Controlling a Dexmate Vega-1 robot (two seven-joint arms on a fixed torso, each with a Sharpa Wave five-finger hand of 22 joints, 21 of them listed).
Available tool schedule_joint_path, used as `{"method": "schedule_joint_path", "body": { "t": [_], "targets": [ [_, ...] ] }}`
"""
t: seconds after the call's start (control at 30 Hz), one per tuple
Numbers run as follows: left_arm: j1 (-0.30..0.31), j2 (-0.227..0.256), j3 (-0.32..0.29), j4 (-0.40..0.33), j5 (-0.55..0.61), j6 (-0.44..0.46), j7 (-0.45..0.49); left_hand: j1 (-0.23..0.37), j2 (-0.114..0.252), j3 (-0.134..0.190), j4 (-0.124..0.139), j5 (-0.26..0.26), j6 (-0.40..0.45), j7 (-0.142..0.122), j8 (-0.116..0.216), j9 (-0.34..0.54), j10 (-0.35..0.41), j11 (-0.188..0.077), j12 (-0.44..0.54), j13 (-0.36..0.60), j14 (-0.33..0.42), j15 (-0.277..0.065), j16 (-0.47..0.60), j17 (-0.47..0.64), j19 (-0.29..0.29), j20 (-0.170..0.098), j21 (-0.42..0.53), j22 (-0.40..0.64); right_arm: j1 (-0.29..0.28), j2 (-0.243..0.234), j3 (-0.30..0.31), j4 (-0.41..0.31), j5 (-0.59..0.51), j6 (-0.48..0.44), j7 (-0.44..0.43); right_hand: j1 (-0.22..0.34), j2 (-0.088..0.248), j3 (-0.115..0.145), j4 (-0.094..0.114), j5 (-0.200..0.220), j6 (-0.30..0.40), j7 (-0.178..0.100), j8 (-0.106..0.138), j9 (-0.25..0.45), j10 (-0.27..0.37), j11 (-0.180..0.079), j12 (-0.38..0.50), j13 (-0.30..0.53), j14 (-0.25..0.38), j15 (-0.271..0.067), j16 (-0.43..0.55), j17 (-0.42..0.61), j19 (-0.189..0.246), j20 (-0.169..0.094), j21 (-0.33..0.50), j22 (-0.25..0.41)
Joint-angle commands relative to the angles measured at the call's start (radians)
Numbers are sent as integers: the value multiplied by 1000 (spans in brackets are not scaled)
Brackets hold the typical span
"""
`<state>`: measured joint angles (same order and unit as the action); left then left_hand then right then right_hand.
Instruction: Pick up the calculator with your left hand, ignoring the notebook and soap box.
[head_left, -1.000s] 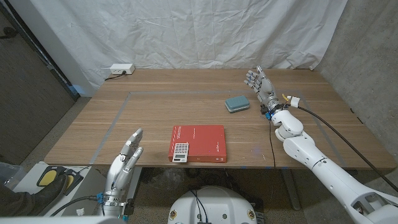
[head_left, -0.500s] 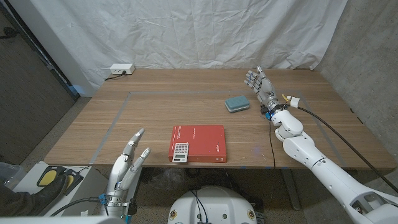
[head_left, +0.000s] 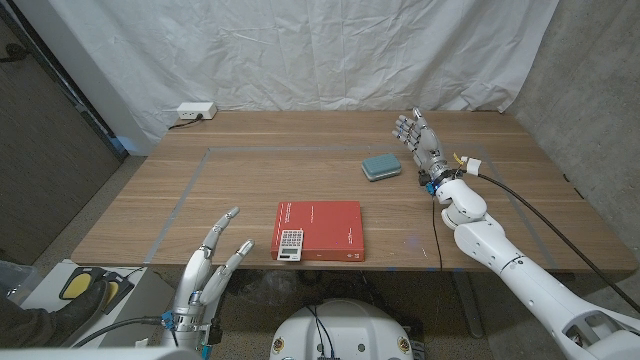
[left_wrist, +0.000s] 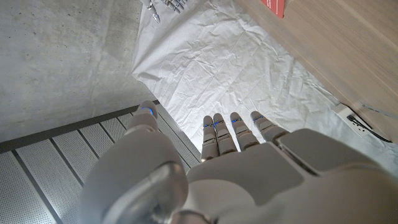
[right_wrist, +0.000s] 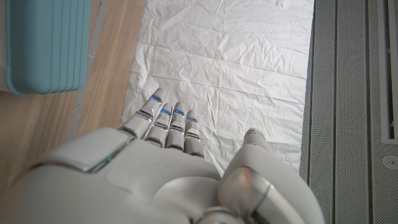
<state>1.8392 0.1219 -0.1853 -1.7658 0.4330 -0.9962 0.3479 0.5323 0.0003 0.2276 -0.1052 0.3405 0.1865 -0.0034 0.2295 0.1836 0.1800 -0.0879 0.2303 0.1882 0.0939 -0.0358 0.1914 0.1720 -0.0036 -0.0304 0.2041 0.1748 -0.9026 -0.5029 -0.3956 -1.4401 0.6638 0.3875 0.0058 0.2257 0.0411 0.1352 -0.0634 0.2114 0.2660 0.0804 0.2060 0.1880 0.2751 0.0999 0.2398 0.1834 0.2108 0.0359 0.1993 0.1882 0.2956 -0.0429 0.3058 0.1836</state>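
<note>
A small grey calculator (head_left: 290, 243) lies on the front left corner of a red notebook (head_left: 320, 228) near the table's front edge. A teal soap box (head_left: 381, 167) sits further back and to the right. My left hand (head_left: 211, 262) hovers at the front edge, left of the notebook, fingers spread and holding nothing; it also fills the left wrist view (left_wrist: 236, 168). My right hand (head_left: 421, 138) stands upright beside the soap box with its fingers apart, empty, and shows in the right wrist view (right_wrist: 155, 168) next to the soap box (right_wrist: 43, 43).
A white power strip (head_left: 194, 111) lies at the table's back left corner. A white cloth backdrop (head_left: 320, 50) hangs behind the table. Grey tape lines (head_left: 190, 180) mark a rectangle on the wooden table (head_left: 250, 180).
My left hand has shifted slightly sideways and turned a little. The right hand and the objects have not moved.
</note>
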Motion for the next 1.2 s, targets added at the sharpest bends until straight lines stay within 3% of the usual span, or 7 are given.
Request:
{"method": "schedule_joint_path", "body": {
  "t": [0.03, 0.23, 0.5, 0.8, 1.2],
  "targets": [
    [23, -9, -20, -59, 172, 57, 137, 22, -3, 2, -14, 8, 12, -3, 7, 5, 16, -4, 3, 4, 11, -35, 5, 3, 10, -67, 4, 1, -1, 6, -7, -4, -10, -3, -11, 9, 4, 3, -5, -2, 6, -4, -4, 5, 7, -1, -4, 5, 8, -3, 0, 6, 10, -2, -3, 2],
    [44, 2, -10, -105, 291, 142, 234, 42, -10, 3, -26, 10, 18, -9, 7, 5, 26, -13, 3, 4, 20, -42, 5, 3, 16, -65, 4, 0, 4, 10, -10, -4, -14, -1, -14, 9, 4, 2, -5, -2, 6, -4, -4, 5, 6, -4, -5, 5, 9, -2, 0, 6, 11, -2, -4, 2],
    [65, 65, 33, -144, 419, 246, 411, 91, -30, 5, -49, 16, 40, -25, 9, 6, 50, -30, 4, 4, 49, -53, 8, 3, 33, -67, 5, 0, 0, 8, -7, -16, -18, 1, -27, 9, 4, 2, -5, -2, 11, 0, -2, 5, 10, -2, -4, 6, 10, -2, 0, 6, 13, -3, -6, 2],
    [97, 177, 112, -189, 497, 421, 569, 128, -50, 2, -59, 23, 61, -37, 11, 6, 75, -42, 5, 5, 71, -68, 9, 3, 59, -76, 8, 0, -12, 2, -3, -36, -24, 5, -40, 9, 4, 1, -6, -2, 15, 7, -1, 5, 12, 1, -5, 5, 14, 2, 1, 6, 17, -2, -7, 3],
    [136, 310, 230, -249, 541, 689, 683, 151, -64, 0, -60, 29, 77, -45, 12, 6, 87, -52, 4, 5, 83, -74, 7, 3, 70, -78, 8, 0, -16, -2, -4, -45, -22, 1, -40, 9, 4, 0, -6, -2, 13, -2, -3, 5, 15, 1, -5, 5, 16, 1, 1, 6, 19, -1, -10, 3]
  ]
}}
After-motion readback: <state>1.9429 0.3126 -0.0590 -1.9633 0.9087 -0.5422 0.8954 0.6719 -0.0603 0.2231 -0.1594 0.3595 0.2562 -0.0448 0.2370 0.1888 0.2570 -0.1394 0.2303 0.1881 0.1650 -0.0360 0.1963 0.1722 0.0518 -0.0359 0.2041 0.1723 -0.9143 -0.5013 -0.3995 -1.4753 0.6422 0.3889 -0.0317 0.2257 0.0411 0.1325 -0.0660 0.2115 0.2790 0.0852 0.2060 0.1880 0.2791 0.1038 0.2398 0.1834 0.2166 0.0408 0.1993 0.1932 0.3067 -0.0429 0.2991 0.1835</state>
